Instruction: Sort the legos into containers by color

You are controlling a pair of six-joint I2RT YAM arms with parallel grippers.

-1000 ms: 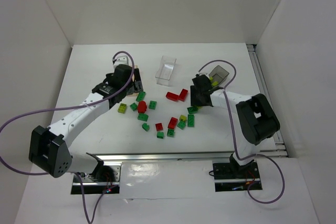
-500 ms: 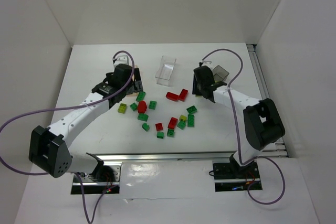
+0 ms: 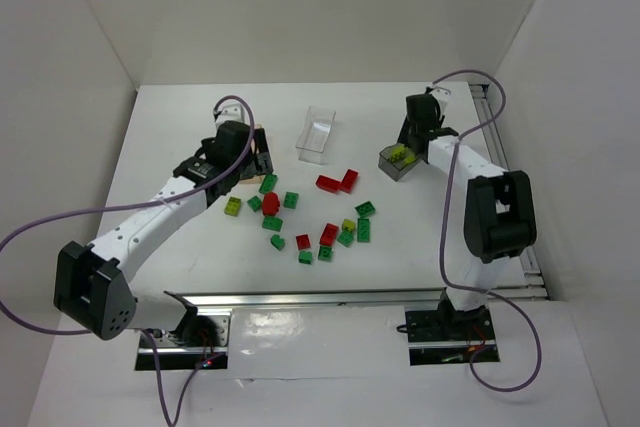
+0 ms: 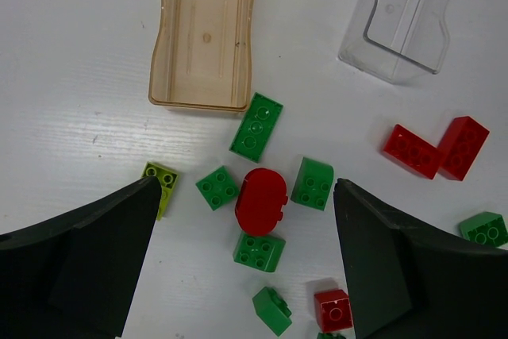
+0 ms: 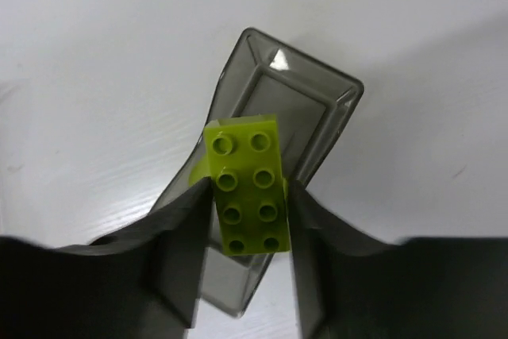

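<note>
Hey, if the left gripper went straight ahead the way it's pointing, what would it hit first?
Probably the red rounded brick, lying roughly midway between the fingers of the open left gripper, with green bricks close beside it. Depth is unclear from the wrist view.

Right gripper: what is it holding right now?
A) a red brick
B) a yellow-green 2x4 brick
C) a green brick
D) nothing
B: the right wrist view shows the yellow-green 2x4 brick pinched between the fingers of the right gripper, over the dark smoky container.
</note>
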